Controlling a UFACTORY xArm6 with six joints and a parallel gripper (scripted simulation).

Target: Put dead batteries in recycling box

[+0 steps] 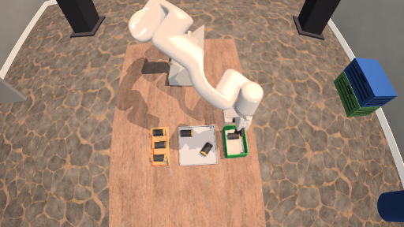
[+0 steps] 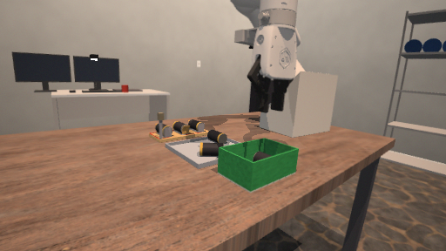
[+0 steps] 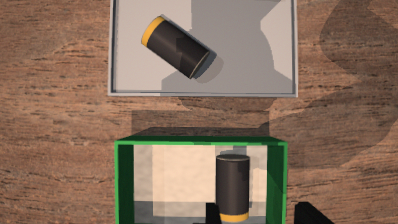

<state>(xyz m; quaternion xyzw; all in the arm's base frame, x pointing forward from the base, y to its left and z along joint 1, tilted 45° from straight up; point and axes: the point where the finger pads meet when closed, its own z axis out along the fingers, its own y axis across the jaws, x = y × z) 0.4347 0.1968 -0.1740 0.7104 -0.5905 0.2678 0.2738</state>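
My gripper [image 2: 267, 109] [image 3: 257, 212] is open and empty, above the green box [image 1: 226, 146] [image 2: 235, 169] [image 3: 125, 180]. The box stands upright and level. One dark battery [image 1: 233, 136] [image 2: 261, 155] [image 3: 232, 185] lies inside it. The grey tray [image 1: 181, 159] [image 2: 185, 157] [image 3: 202, 94] holds two batteries: a slanted one [image 1: 206, 149] [image 2: 210, 149] [image 3: 175, 47] and one near its back corner [image 1: 186, 133] [image 2: 216, 136]. The orange holder [image 1: 166, 139] holds three batteries, the front one [image 1: 158, 158], the middle one [image 1: 159, 145] and the back one [image 1: 158, 132]. I cannot tell whether the bulb is lit.
A small post [image 2: 160, 124] rises at the holder's front end. The tray lies between holder and box, with a narrow gap to the box. The box stands near the table's right edge. A pale block [image 2: 315, 105] stands behind the gripper in the exterior view.
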